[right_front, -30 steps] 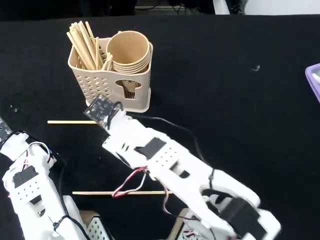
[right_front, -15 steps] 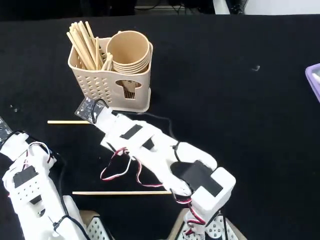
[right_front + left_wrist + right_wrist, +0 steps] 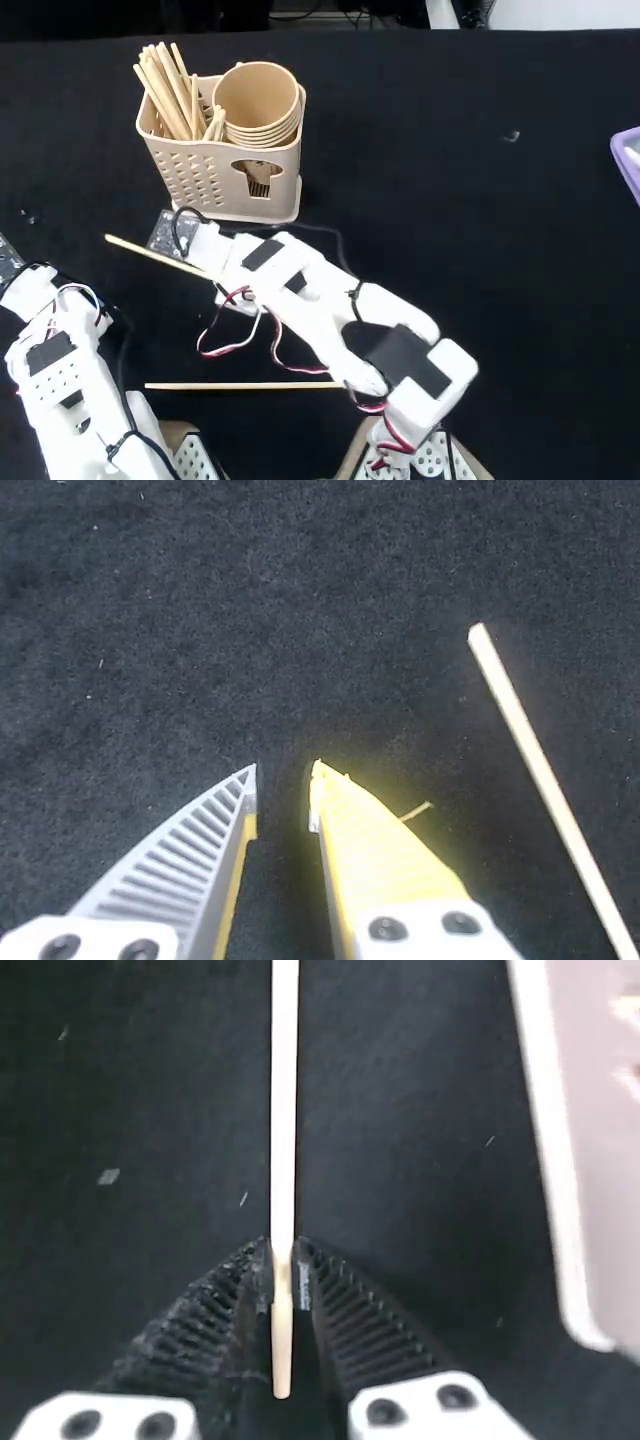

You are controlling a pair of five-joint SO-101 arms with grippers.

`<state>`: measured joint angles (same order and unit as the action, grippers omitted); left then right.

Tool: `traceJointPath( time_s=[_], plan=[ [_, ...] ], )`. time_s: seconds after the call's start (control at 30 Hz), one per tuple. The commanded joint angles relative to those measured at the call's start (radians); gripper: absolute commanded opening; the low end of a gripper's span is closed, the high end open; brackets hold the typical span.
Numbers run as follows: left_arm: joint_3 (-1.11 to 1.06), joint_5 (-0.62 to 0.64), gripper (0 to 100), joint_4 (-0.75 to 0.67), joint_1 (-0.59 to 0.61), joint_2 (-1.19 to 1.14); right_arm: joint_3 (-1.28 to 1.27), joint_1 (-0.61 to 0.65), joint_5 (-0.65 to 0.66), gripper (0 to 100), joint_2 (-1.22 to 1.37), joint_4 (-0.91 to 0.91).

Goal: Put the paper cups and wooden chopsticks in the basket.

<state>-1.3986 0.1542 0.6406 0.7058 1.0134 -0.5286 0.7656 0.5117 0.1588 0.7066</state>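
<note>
The beige basket (image 3: 222, 170) stands at the back left, with several wooden chopsticks (image 3: 168, 88) and a stack of paper cups (image 3: 258, 103) in it. Just in front of it my right gripper (image 3: 207, 268) is shut on one chopstick (image 3: 150, 252), which slants out to the left. In the right wrist view this chopstick (image 3: 284, 1110) runs straight out between the fingers (image 3: 345, 1300), beside the basket wall (image 3: 585, 1160). Another chopstick (image 3: 240, 385) lies flat near the front. My left gripper (image 3: 283, 775) is open a little over bare cloth, with a chopstick end (image 3: 530, 760) beside it.
The table is covered in black cloth (image 3: 470, 230). A purple container edge (image 3: 626, 160) shows at the far right. The left arm (image 3: 55, 380) rests at the front left corner. Red and black wires (image 3: 235, 335) hang under the right arm.
My right arm has come down and its gripper has taken hold of the chopstick in front of the basket. That chopstick lay level before and now slants. The left arm has kept still.
</note>
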Motion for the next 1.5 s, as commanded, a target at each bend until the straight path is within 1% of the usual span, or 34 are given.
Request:
traceJointPath(
  time_s=[0.0, 0.17, 0.33, 0.4, 0.53, 0.7, 0.73, 0.8, 0.9, 0.97, 1.13, 1.23, 1.33, 1.47],
  plan=[
    [0.016, 0.002, 9, -0.02, -0.001, 0.018, -0.03, -0.003, -0.051, 1.1, -0.163, 0.091],
    [0.018, 0.002, 9, -0.02, -0.001, 0.018, -0.217, 0.011, -0.057, 1.1, -0.392, 0.224],
    [0.018, 0.002, 9, -0.02, -0.002, 0.018, -0.435, 0.014, -0.055, 1.2, -0.627, 0.242],
    [0.018, 0.002, 9, -0.02, -0.002, 0.018, -0.504, 0.014, -0.046, 3.2, -0.694, 0.252],
    [0.018, 0.002, 9, -0.02, -0.002, 0.018, -0.578, 0.04, 0.015, 12.6, -0.743, 0.304],
    [0.018, 0.002, 9, -0.02, -0.002, 0.018, -0.575, 0.169, 0.011, 13.5, -0.75, 0.348],
    [0.018, 0.002, 9, -0.02, -0.002, 0.018, -0.565, 0.198, -0.002, 13.6, -0.746, 0.353],
    [0.018, 0.002, 9, -0.02, -0.002, 0.018, -0.545, 0.252, -0.072, 15.5, -0.743, 0.354],
    [0.018, 0.002, 9, -0.02, -0.002, 0.018, -0.533, 0.319, -0.167, 25.0, -0.743, 0.348],
    [0.018, 0.002, 9, -0.02, -0.001, 0.018, -0.539, 0.345, -0.204, 30.2, -0.742, 0.319],
    [0.019, 0.002, 9, -0.02, -0.001, 0.018, -0.645, 0.399, -0.226, 31.4, -0.742, 0.16],
    [0.019, 0.002, 9, -0.02, -0.001, 0.018, -0.705, 0.381, -0.226, 31.4, -0.74, 0.051],
    [0.019, 0.002, 9, -0.02, -0.001, 0.018, -0.711, 0.302, -0.222, 31.4, -0.74, 0.002],
    [0.019, 0.002, 9, -0.02, -0.001, 0.018, -0.688, 0.183, -0.216, 31.1, -0.74, -0.006]
  ],
)
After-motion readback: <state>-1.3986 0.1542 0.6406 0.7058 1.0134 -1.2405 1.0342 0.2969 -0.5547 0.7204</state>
